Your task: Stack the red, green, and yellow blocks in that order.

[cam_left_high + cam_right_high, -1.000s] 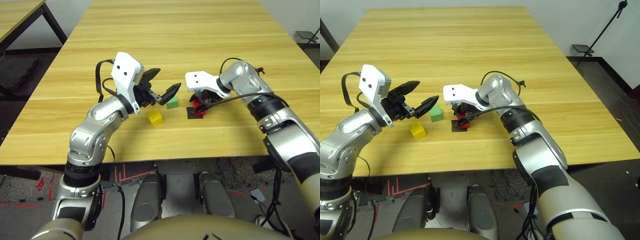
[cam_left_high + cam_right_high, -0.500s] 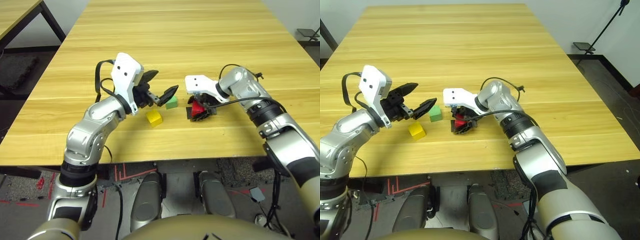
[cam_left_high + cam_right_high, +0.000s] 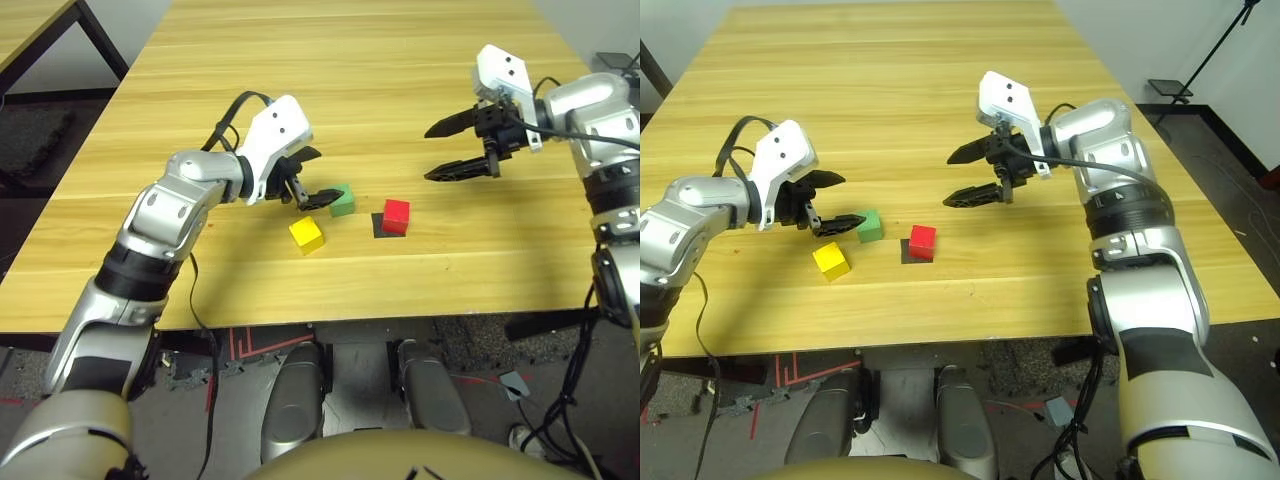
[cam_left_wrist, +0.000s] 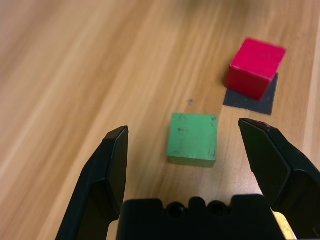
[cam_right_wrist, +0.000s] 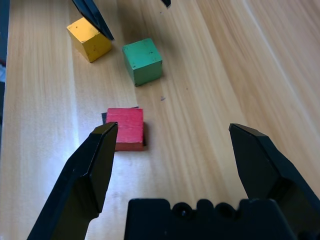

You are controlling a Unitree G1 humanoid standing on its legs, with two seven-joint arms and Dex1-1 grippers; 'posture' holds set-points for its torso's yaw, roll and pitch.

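Note:
The red block (image 3: 396,214) stands on the table, partly over a flat black patch (image 3: 380,224). Just left of it sits the green block (image 3: 343,200), and the yellow block (image 3: 307,234) lies nearer the front edge, left of both. My left gripper (image 3: 328,172) is open and hovers low by the green block (image 4: 193,137), which lies between its fingers in the left wrist view. My right gripper (image 3: 428,156) is open and empty, raised behind and to the right of the red block (image 5: 126,129).
The wooden table (image 3: 350,70) stretches far back behind the blocks. Its front edge (image 3: 330,305) runs close below the yellow block. A second table (image 3: 30,25) stands at the far left.
My right gripper has let go of the red block, opened, and pulled up and away to the right. The red block now stands alone on the patch. My left gripper has dropped toward the green block.

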